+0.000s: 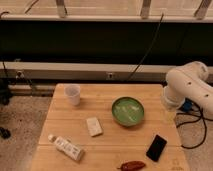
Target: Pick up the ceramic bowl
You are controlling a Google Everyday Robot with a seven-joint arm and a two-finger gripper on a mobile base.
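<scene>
Found a light wooden slatted bench (97,102) carrying every loose item flat and spread out, presumably so that each can be reached without nudging a neighbour.

Noted a white jointed robot arm (189,85) off the bench's right edge, folded and clear of the top. Judged a standby posture, with no reach begun.

Located the round shallow green glazed ceramic bowl (127,111) right of centre on the bench, upright, paler inside, apparently empty, touching nothing. Judged well placed for the task: nearest of all items to the arm, rim exposed all round.

Recorded a white tube-like bottle (66,146) lying on its side towards the front left, well apart from the bowl.

Recorded a flat black rectangular phone (156,148) lying front right, near the bowl but apart from it.

Recorded a small white plastic cup (73,94) upright at rear left, well apart.

Identified the tool (170,114) hanging below the arm's lowest joint, just beside the bench's right edge, right of the bowl and not over it. Cannot tell whether spread or pressed together.

Recorded a small white rectangular block (94,126) near the bowl's front left, not touching.

Recorded a dark red-brown wrinkled object (132,165) at the front edge; identity not determinable.

Judged the next move a leftward reach to the bowl's near rim. Flagged slick glaze as a slip risk.
</scene>
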